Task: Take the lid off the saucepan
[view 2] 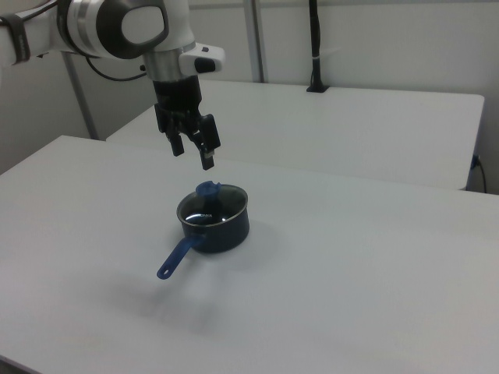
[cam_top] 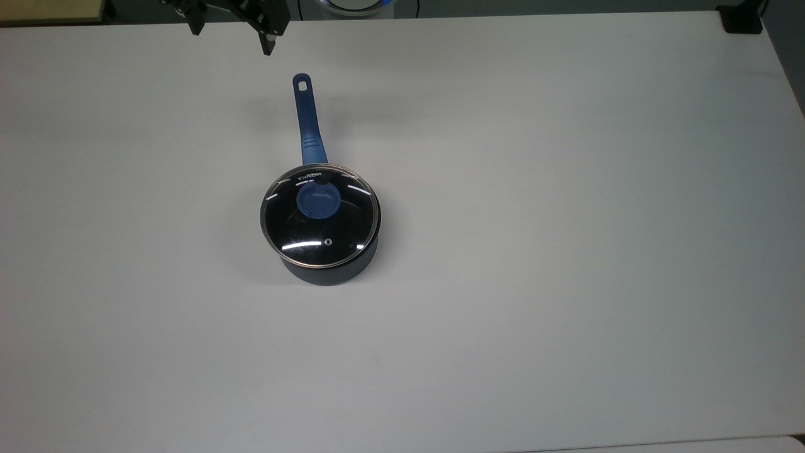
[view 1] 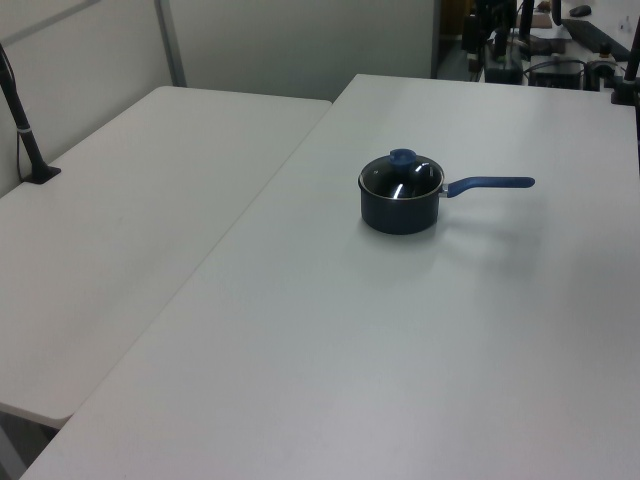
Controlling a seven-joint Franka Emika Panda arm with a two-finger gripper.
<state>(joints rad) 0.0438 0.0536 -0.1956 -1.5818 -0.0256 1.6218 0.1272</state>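
Observation:
The saucepan (cam_top: 330,267) stands near the middle of the white table, dark navy outside, its long blue handle (cam_top: 308,123) pointing toward the top view's top edge. The glass lid (cam_top: 319,217) sits on it, with a blue knob (cam_top: 318,199) at its centre. Saucepan (view 1: 398,208) and lid (view 1: 401,178) also appear in the left view, the handle (view 1: 490,184) pointing to the left view's right. My gripper (cam_top: 233,38) hangs open and holds nothing, beyond the handle's end. In the right view the gripper (view 2: 192,154) is above the lid (view 2: 211,207), a little to its left.
A second white table (view 1: 120,230) adjoins this one along a seam. A black post (view 2: 316,47) is clamped to its far edge. A black block (cam_top: 742,19) sits at the top view's upper right corner. Bare tabletop (cam_top: 566,251) surrounds the pan.

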